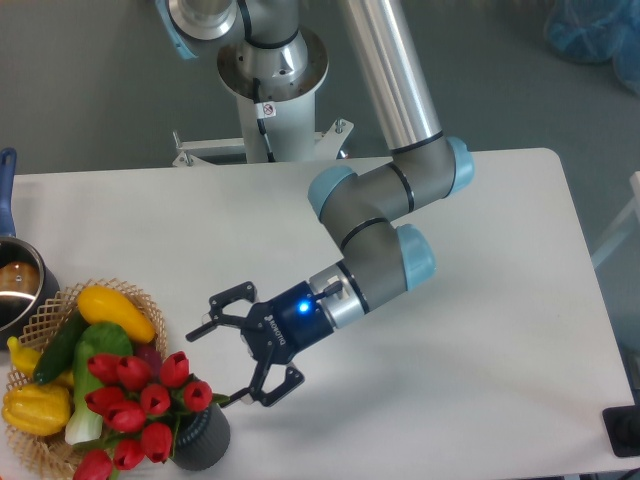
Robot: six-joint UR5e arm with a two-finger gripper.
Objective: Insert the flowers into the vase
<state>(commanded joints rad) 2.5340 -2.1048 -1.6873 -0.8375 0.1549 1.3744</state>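
This place looks like a robotics lab, not a home or a real kitchen. A big industrial arm (pixel 385 215) stands on a metal pedestal (pixel 268 95) that is fixed at the far edge of a plain white counter (pixel 500 330), and the floor (pixel 90 90) around is bare and grey. The wicker basket (pixel 45 440) of plastic-looking vegetables and the pot (pixel 18 290) are arranged like props for a test.

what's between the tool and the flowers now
Hardly anything separates the open tool from the flowers, which stand in the vase.
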